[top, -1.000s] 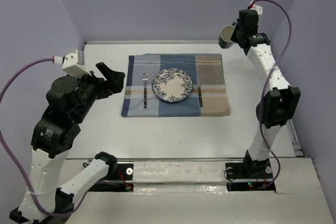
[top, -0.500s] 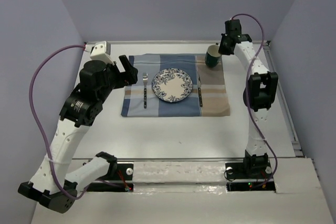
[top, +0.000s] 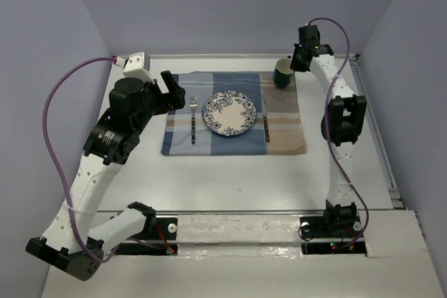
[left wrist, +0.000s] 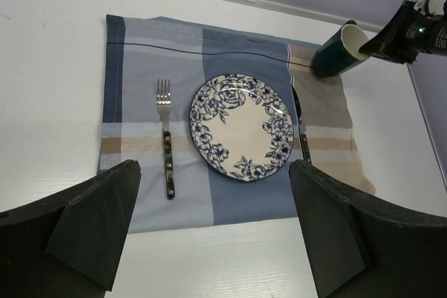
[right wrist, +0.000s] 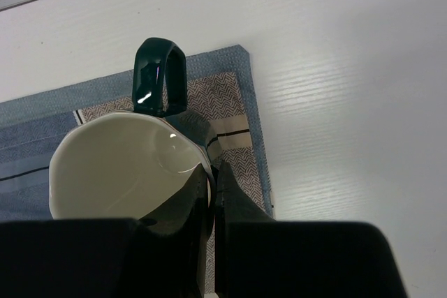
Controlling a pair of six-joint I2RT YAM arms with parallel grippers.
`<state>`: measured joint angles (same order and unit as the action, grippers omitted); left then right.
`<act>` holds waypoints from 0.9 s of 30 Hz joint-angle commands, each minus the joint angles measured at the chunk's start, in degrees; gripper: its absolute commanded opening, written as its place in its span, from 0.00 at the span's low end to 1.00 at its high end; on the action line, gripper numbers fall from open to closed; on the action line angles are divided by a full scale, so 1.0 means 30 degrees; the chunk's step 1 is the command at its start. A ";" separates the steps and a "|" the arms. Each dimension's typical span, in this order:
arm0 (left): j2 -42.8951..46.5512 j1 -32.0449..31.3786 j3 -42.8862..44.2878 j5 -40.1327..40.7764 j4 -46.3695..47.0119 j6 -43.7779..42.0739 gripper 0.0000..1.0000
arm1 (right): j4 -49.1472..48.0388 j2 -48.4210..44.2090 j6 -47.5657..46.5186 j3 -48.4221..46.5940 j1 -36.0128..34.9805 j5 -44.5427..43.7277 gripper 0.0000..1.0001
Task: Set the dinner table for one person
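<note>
On the white-grey dinner table (top: 230,176) lies a blue-and-tan plaid mat (top: 234,111) with a blue floral plate (top: 229,113), a fork (top: 193,118) to its left and a knife (top: 266,122) to its right. My right gripper (top: 293,68) is shut on the rim of a dark green mug (top: 282,73), one finger inside it, over the mat's far right corner; the mug (right wrist: 133,172) fills the left part of the right wrist view. My left gripper (top: 170,90) is open and empty, above the mat's left edge. The left wrist view shows the plate (left wrist: 241,127), fork (left wrist: 165,137) and mug (left wrist: 339,50).
A raised rail (top: 230,56) runs along the table's far edge, with purple walls behind and at both sides. Bare tabletop (top: 230,179) lies between the mat and the arm bases.
Over the last second my right gripper brought the mug down from above the far right onto the mat's far right corner. My left arm sank and swung towards the mat.
</note>
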<state>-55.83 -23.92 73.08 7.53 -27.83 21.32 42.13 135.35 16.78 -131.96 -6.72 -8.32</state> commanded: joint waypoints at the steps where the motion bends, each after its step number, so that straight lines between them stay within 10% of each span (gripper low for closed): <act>1: 0.0008 0.0035 -0.0131 0.0039 0.1017 -0.0398 0.99 | -0.0977 -0.0293 0.0385 -0.0632 0.0072 0.0399 0.00; 16: -0.0724 0.0035 0.2616 0.0332 0.1690 -0.0720 0.99 | -0.0596 -0.3157 0.0764 -0.2097 0.0072 0.1802 0.90; 27: 0.0035 0.0035 0.6519 -0.0253 0.1897 0.0451 0.99 | -0.6803 -1.8624 0.5074 0.7596 0.0072 0.5939 1.00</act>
<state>-58.57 -23.92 88.47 7.40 -24.18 21.37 32.23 90.48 28.47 -115.72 -6.72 7.64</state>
